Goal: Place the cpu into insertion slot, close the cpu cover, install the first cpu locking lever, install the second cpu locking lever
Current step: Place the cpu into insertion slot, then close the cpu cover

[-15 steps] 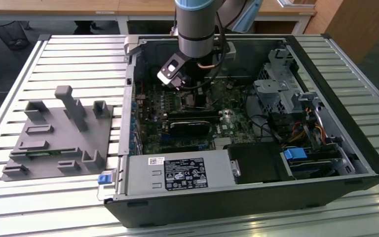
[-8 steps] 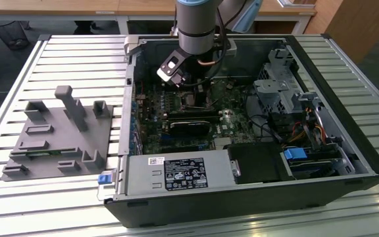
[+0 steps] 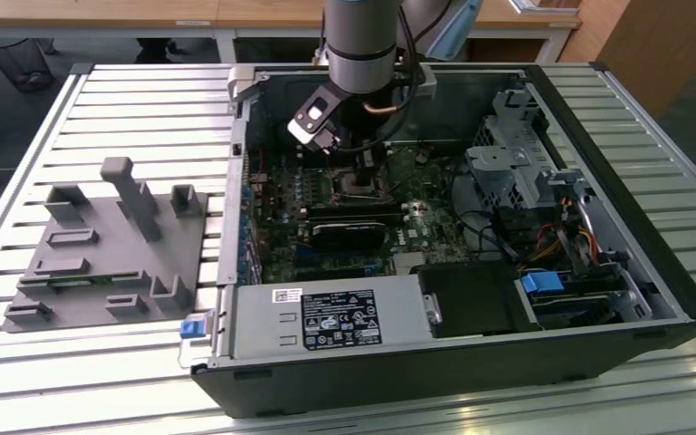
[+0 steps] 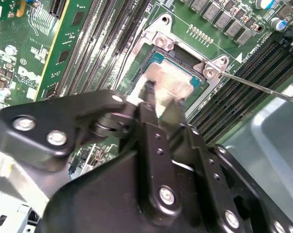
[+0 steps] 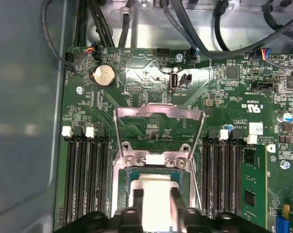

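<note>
Cpu (image 5: 153, 187) — not yet clamped by the gripper (image 4: 158, 103), jaws closing on its edges, down at the insertion slot (image 5: 151, 159), upper centre of the exterior view; cpu cover (image 5: 158, 111) raised. Likely hazard — tilted or offset seating, damaging the slot if pressed down crooked.

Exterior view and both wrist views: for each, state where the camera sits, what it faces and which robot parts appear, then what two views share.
Exterior view: off the arm, high, looking down into the open computer case; the arm and hand show.
First wrist view: on the arm, facing the circuit board and open cover plate; the hand shows.
Second wrist view: on the arm, looking past the hand to the socket.
Shared: both wrist views show the chip at the socket.
</note>
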Robot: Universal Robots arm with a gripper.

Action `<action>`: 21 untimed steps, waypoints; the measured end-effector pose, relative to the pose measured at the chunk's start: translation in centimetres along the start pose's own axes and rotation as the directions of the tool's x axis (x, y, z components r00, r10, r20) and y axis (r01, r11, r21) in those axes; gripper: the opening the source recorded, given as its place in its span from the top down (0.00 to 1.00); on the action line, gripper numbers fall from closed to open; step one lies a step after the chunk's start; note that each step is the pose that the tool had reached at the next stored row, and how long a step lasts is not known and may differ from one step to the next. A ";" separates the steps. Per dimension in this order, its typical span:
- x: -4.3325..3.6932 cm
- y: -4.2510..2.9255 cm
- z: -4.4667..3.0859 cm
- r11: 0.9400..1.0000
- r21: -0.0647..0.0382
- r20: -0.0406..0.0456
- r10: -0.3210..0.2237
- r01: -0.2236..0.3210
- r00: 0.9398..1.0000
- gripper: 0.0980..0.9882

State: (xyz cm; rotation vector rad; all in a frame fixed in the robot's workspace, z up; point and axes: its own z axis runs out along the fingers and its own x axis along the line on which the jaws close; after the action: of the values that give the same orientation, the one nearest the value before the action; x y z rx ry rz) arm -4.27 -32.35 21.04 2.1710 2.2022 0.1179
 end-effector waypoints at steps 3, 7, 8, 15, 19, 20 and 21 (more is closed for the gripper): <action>0.00 0.01 -0.09 1.000 0.000 0.000 0.000 0.000 1.000 0.84; 0.00 0.01 -0.17 1.000 0.000 0.000 0.000 0.000 1.000 0.97; 0.00 0.02 -0.20 1.000 0.000 0.000 0.000 0.000 1.000 0.99; 0.01 0.03 -0.33 1.000 0.000 0.000 0.000 0.000 1.000 0.99; 0.01 0.03 -0.40 1.000 0.000 0.000 0.000 0.000 1.000 0.99; 0.01 0.04 -0.42 1.000 0.000 0.000 0.000 0.000 1.000 0.99; 0.01 0.04 -0.45 1.000 0.000 0.000 0.000 0.000 1.000 0.99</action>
State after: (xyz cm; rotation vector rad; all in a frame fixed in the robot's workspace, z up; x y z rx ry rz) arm -4.27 -32.35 21.48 2.1711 2.2023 0.1173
